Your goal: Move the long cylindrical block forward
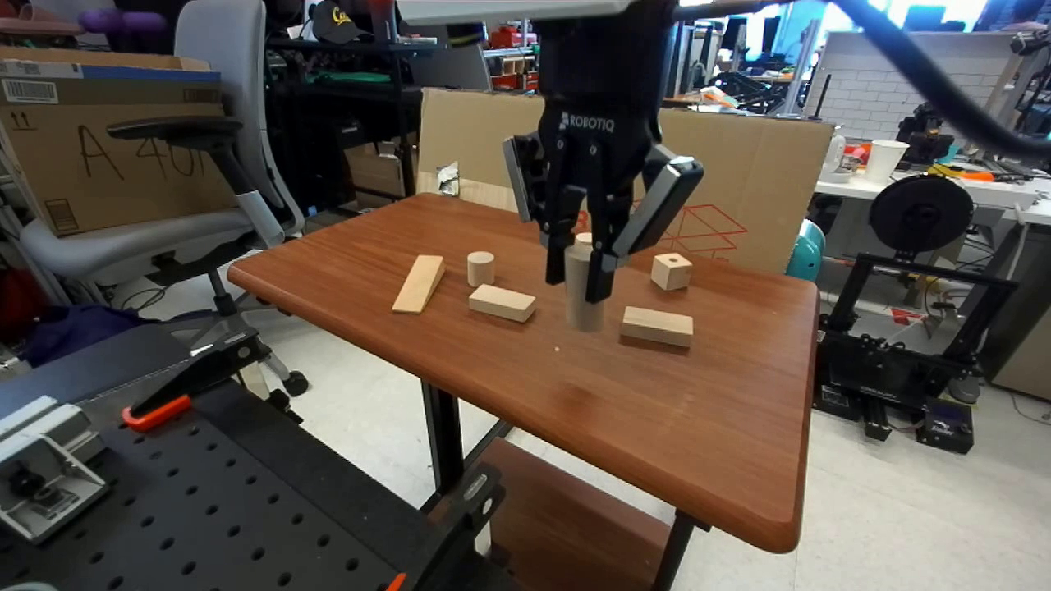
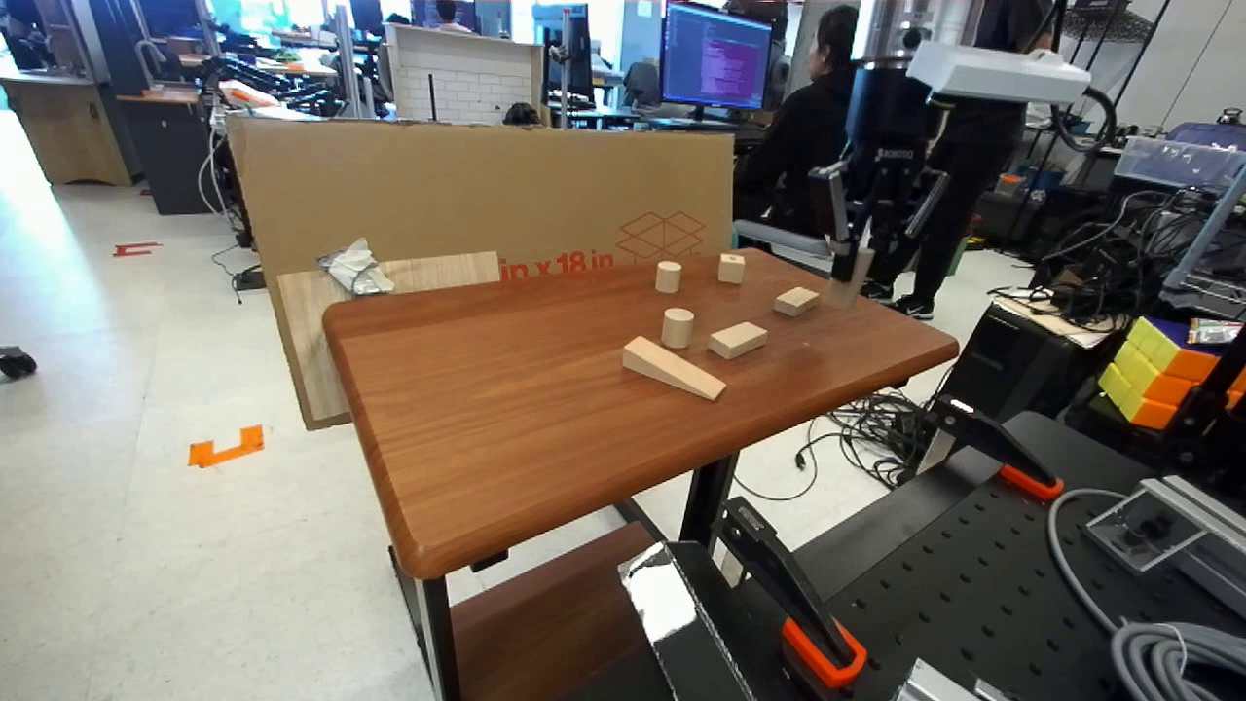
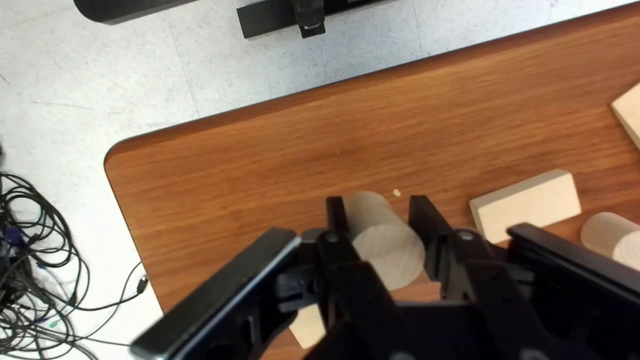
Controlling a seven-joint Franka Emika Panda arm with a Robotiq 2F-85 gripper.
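Over a brown table (image 2: pixel 545 389) backed by a cardboard sheet (image 2: pixel 477 185), the pincer (image 1: pixel 579 282) is closed upon the long cylindrical block (image 3: pixel 385 245).

The tabletop (image 1: pixel 706 410) looks like wood, smooth and lightly glossy, with streaky grain. On it, the wedge (image 2: pixel 672 368), the cube (image 1: pixel 672 273), the two flat rectangular blocks (image 1: pixel 502 304) and the short cylinders (image 2: pixel 677 329) are plain wood, smooth and matt. Over the tabletop, the long cylindrical block (image 1: pixel 585 316) has the same matt wooden finish, while the tool (image 1: pixel 577 277) pairs a mostly matt body with smooth, metallic-looking outer plates. Behind the tabletop in both exterior views, the cardboard sheet (image 2: pixel 467 185) is dull and a scrap (image 2: pixel 357 269) is crinkled and shiny, though whether foil or plastic is unclear. Below the tabletop, the floor (image 2: pixel 185 545) is hard-looking, smooth and glossy.
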